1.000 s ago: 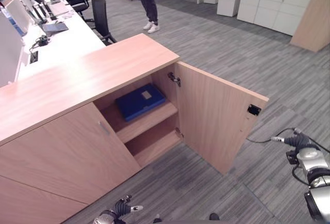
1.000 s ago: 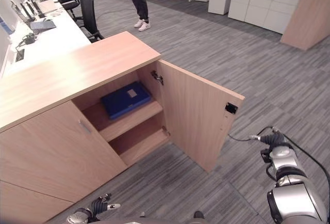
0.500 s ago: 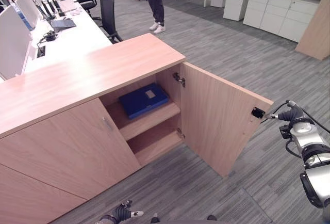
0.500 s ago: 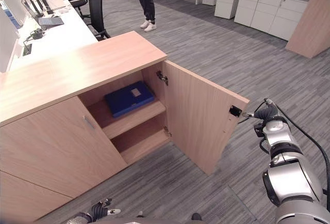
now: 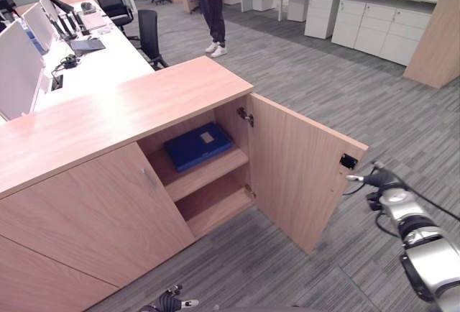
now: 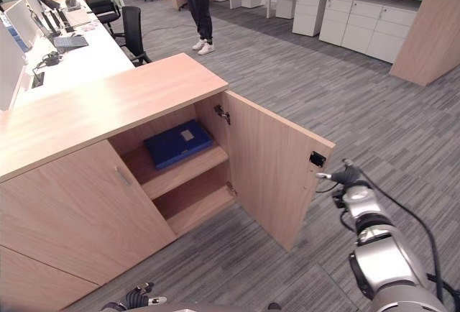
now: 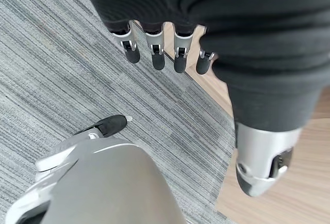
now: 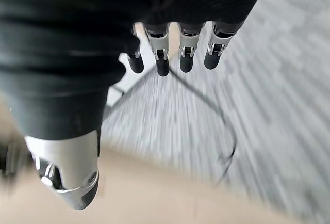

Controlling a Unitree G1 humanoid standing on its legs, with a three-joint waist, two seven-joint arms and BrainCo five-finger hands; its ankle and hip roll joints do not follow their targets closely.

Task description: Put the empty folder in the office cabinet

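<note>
Folder (image 5: 198,144) on the cabinet (image 5: 108,121) upper shelf; we have brought our right hand (image 5: 374,180), fingers relaxed, empty, nearer the open door (image 5: 302,168), likely to close it; left hand (image 7: 165,53) hangs open.

Matt light wood cabinet (image 5: 108,118); smooth blue folder (image 5: 198,144); ribbed grey carpet (image 5: 338,75).

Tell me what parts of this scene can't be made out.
- Blue folder: label too small to read.
- Lower shelf: back lies in shadow under the upper shelf.
- Person: upper body cut off by the eye view's edge.
- Right wrist view: floor blurred.
</note>
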